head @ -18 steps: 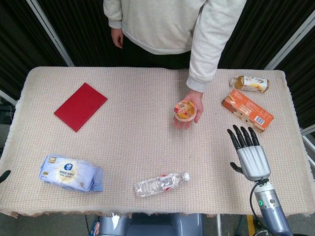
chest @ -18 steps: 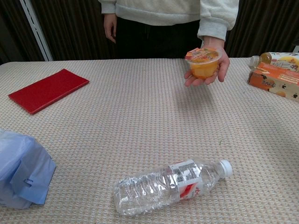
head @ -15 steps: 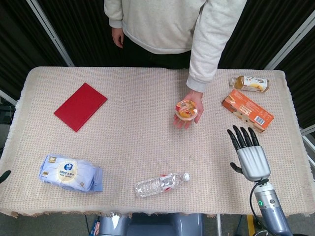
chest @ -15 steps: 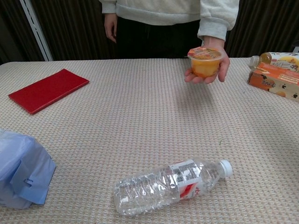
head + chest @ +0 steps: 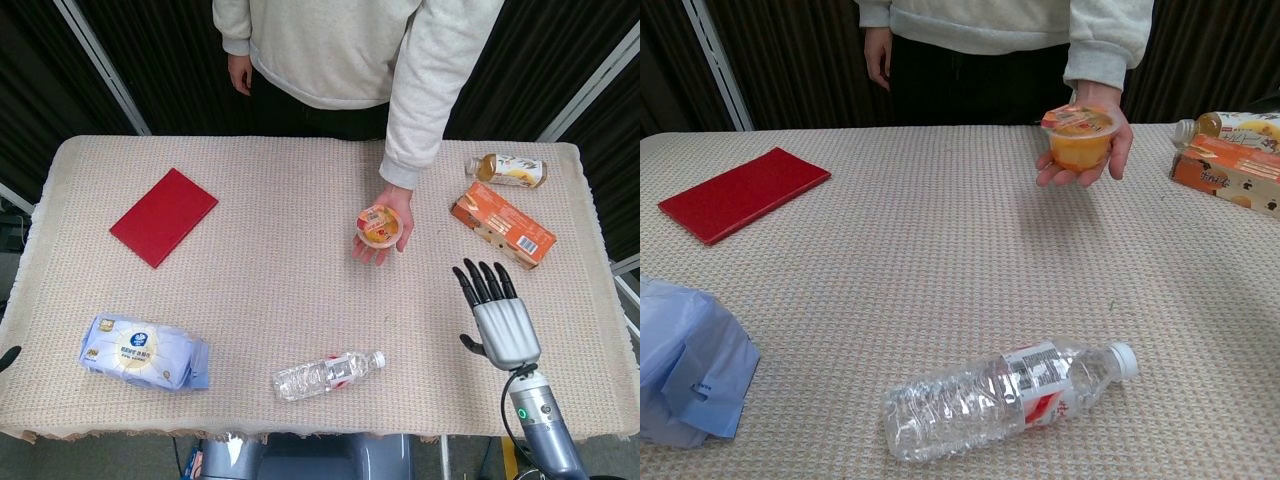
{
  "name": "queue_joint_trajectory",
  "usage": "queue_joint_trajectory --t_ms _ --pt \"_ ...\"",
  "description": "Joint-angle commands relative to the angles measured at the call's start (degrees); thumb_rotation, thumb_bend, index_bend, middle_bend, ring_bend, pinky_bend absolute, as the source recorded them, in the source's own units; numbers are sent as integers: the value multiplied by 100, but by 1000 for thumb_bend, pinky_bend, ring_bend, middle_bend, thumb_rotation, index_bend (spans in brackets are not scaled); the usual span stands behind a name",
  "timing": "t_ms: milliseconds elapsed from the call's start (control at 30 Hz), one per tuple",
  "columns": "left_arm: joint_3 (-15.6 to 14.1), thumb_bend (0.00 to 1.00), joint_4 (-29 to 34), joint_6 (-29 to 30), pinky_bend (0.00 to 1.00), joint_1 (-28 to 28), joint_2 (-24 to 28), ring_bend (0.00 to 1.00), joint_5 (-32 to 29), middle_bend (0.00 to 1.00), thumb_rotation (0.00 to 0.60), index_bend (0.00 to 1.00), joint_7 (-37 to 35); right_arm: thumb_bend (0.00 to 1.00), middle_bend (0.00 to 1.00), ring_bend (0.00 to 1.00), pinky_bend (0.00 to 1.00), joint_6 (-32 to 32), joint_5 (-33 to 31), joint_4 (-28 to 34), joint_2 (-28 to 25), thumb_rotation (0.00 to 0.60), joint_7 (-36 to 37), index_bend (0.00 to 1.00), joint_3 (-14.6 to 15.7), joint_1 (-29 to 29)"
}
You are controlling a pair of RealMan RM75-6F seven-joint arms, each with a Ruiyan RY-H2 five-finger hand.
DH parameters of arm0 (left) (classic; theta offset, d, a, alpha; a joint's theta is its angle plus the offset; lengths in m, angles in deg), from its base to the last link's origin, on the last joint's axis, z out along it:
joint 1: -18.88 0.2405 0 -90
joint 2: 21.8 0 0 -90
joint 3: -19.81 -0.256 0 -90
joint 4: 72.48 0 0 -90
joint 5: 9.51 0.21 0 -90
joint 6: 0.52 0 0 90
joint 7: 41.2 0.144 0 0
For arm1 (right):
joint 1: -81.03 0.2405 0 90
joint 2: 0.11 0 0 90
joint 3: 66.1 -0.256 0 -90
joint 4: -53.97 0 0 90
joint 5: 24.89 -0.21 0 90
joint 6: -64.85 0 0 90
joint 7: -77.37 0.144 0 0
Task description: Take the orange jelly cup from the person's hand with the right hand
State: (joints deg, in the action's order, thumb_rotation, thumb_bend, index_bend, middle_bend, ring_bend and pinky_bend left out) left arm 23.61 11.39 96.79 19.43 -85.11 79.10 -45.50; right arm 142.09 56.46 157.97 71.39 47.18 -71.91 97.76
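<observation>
The orange jelly cup (image 5: 377,225) (image 5: 1078,136) sits upright in the person's open palm (image 5: 392,232), held above the table right of centre. My right hand (image 5: 494,318) is low at the right side of the table, fingers spread and straight, holding nothing; it lies below and to the right of the cup, well apart from it. The chest view shows only its dark fingertips at the right edge. A dark sliver of my left hand (image 5: 8,356) shows at the left edge of the head view; its fingers are hidden.
A clear water bottle (image 5: 328,374) lies near the front edge. A blue wipes pack (image 5: 143,353) is front left, a red booklet (image 5: 163,216) back left. An orange carton (image 5: 500,224) and a small drink bottle (image 5: 506,170) lie back right, just beyond my right hand.
My right hand has shifted slightly left and toward the cup. The person's hand with the cup stays nearly in place.
</observation>
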Motion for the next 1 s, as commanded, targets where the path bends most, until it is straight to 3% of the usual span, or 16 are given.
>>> queue_joint_trajectory --t_ms 33,300,500,667,900,1000 --pt "10 0 8 -12 0 -4 3 0 -13 0 600 0 -41 66 0 0 0 -35 -36 44 21 600 -10 38 -52 46" --pt "19 0 9 -42 0 -11 21 0 -22 0 600 0 -110 87 0 0 0 -479 -547 461 98 600 -382 55 -507 515" --pt "32 0 13 -13 0 -7 29 0 -3 0 600 0 -121 128 0 0 26 -1222 -1903 578 357 600 -1099 110 -1365 1479" --pt "32 0 39 -80 0 -21 65 0 -32 0 600 0 -221 139 11 0 43 -1480 -2908 309 676 600 -1948 124 -1733 2249" --pt "34 0 47 -77 0 -15 104 0 -18 0 600 0 -351 198 31 0 44 -1358 -4496 -53 1178 600 -2915 129 -1909 3170" --pt "45 0 55 -88 0 -10 114 0 -51 0 600 0 -381 214 41 0 45 -1267 -4886 -225 1320 600 -3143 137 -1894 3440"
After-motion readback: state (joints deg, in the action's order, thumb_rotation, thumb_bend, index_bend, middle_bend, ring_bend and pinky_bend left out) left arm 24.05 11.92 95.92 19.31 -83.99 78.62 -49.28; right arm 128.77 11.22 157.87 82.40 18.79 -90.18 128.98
